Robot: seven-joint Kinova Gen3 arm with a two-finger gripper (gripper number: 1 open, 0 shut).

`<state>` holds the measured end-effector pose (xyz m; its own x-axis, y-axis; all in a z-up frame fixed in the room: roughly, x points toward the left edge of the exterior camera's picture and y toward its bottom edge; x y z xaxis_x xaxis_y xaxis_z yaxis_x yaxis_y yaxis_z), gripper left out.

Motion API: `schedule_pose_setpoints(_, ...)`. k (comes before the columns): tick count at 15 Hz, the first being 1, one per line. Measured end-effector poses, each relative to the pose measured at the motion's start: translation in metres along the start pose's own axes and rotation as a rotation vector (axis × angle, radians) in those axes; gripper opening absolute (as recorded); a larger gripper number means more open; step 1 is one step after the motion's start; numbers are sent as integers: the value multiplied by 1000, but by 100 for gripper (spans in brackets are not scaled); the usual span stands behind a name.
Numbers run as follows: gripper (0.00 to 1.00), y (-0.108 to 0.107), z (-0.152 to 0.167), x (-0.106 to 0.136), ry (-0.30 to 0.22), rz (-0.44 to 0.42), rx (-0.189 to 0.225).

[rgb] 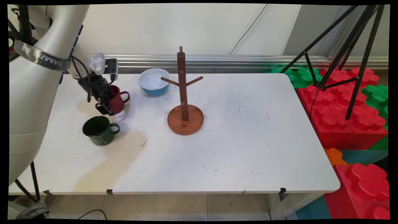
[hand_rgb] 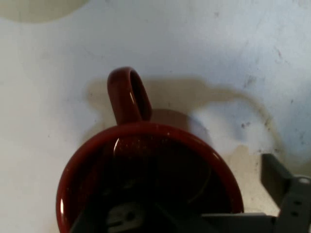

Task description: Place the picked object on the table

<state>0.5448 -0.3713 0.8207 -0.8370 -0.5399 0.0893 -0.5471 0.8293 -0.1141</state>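
Observation:
My gripper (rgb: 104, 106) is low over the table's far left, at a red mug (rgb: 117, 99) that stands upright with its handle to the right. In the hand view the red mug (hand_rgb: 146, 179) fills the lower half, seen from above, its handle pointing up the picture. One finger reaches down inside the mug and shows only as a dark shape. The other finger (hand_rgb: 279, 187) is outside the rim on the right, with a strip of table between it and the mug. The gripper (hand_rgb: 199, 196) is open astride the mug's wall.
A dark green mug (rgb: 99, 130) stands just in front of the red one. A white and blue bowl (rgb: 154, 81) sits behind to the right. A wooden mug tree (rgb: 184, 93) on a round base stands mid-table. Tripod legs (rgb: 348, 49) and foam blocks (rgb: 345, 105) lie beyond the right edge.

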Motion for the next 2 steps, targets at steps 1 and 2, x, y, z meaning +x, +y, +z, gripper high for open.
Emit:
schedule_pose_setpoints(1, 100, 0, -1, -1, 3, 0, 3)
schedule_pose_setpoints(2, 100, 0, -2, -1, 6, 1, 6)
